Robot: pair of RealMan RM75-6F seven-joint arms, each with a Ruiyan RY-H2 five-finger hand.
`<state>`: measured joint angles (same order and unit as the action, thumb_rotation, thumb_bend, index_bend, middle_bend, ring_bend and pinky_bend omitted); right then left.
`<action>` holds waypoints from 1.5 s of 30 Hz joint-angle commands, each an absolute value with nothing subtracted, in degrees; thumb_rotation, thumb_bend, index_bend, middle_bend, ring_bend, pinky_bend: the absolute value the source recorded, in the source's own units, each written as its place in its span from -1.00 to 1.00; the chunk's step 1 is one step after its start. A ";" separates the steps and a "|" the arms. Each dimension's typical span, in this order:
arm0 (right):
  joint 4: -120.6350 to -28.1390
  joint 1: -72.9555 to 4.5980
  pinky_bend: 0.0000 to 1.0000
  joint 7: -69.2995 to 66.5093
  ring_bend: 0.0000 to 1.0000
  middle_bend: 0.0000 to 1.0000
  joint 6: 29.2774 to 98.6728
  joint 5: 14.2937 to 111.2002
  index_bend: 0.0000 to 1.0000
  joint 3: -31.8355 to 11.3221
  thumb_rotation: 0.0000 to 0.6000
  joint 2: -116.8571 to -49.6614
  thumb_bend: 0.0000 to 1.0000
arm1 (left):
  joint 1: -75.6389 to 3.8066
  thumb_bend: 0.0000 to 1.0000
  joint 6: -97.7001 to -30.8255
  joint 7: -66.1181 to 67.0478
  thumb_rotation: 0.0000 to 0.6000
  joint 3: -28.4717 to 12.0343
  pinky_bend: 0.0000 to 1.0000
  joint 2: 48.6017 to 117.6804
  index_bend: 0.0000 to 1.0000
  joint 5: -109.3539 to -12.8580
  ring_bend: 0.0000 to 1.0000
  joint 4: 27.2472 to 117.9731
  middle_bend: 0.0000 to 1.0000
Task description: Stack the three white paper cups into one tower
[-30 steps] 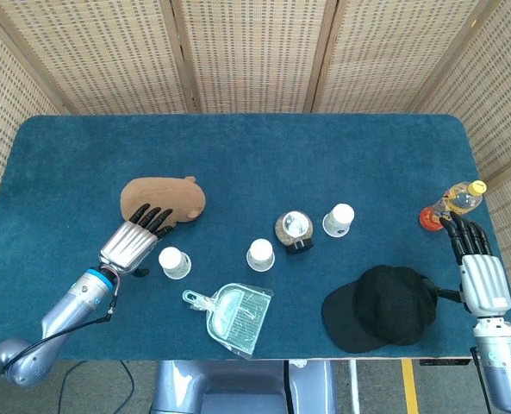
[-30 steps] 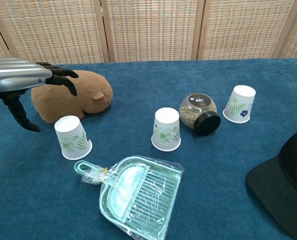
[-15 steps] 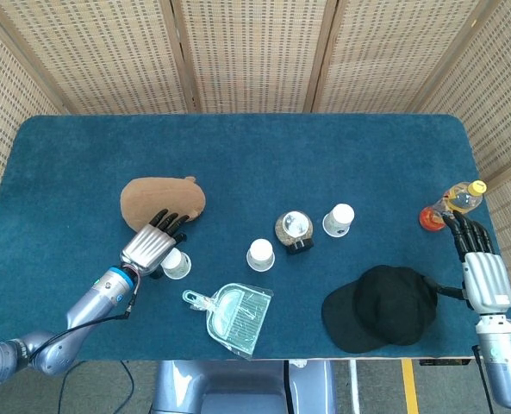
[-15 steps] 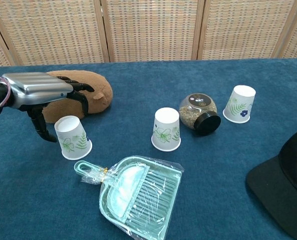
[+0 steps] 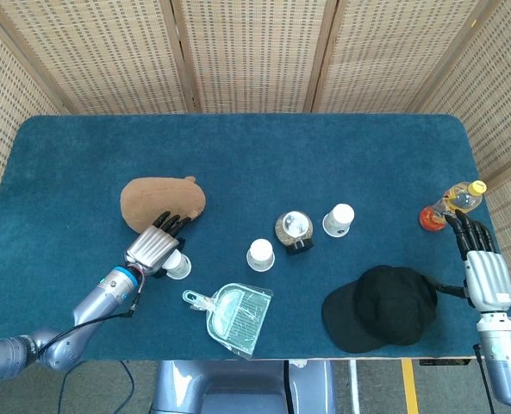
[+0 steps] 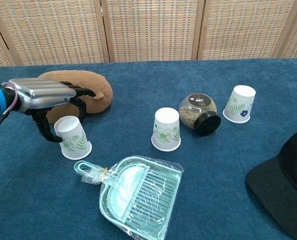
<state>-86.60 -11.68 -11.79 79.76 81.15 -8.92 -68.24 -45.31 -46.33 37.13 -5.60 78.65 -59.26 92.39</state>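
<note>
Three white paper cups with leaf prints stand upside down on the blue table: a left cup (image 6: 73, 137) (image 5: 177, 265), a middle cup (image 6: 166, 129) (image 5: 260, 254) and a right cup (image 6: 239, 104) (image 5: 339, 220). My left hand (image 6: 43, 95) (image 5: 154, 247) hovers over the top of the left cup, thumb down along its left side and fingers curved behind it, not closed around it. My right hand (image 5: 482, 267) hovers open above the table's right edge, far from all the cups; the chest view does not show it.
A brown plush (image 6: 95, 90) lies just behind my left hand. A teal dustpan (image 6: 135, 192) sits in front of the cups. A tipped jar (image 6: 198, 112) lies between the middle and right cups. A black cap (image 5: 391, 306) and a bottle (image 5: 458, 200) are at the right.
My left hand has moved right and down from beside the plush until it brackets the top of the left cup. The cups and my right hand have stayed put.
</note>
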 commanded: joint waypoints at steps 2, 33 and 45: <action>-86.49 -11.69 -1.00 -11.85 -1.00 -1.00 79.70 81.00 -1.00 -8.98 1.00 -68.27 -0.91 | -45.46 -0.52 -47.16 36.44 1.00 -5.67 -1.00 77.97 -0.14 -59.77 -1.00 93.18 -1.00; -83.56 -11.91 -1.00 -14.97 -1.00 -1.00 76.78 77.73 -1.00 -9.80 1.00 -68.50 -0.91 | -59.07 -0.52 -47.87 36.54 1.00 -15.79 -1.00 83.08 -0.14 -52.83 -1.00 93.04 -1.00; -81.62 -11.81 -1.00 -17.84 -1.00 -1.00 75.06 75.51 -1.00 -10.62 1.00 -68.31 -0.91 | -64.36 -0.52 -46.09 37.02 1.00 -15.97 -1.00 87.44 -0.14 -49.37 -1.00 89.22 -1.00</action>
<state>-81.69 -11.81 -17.77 75.13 75.57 -10.58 -68.32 -64.21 -46.21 37.06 -16.06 87.28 -49.50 89.33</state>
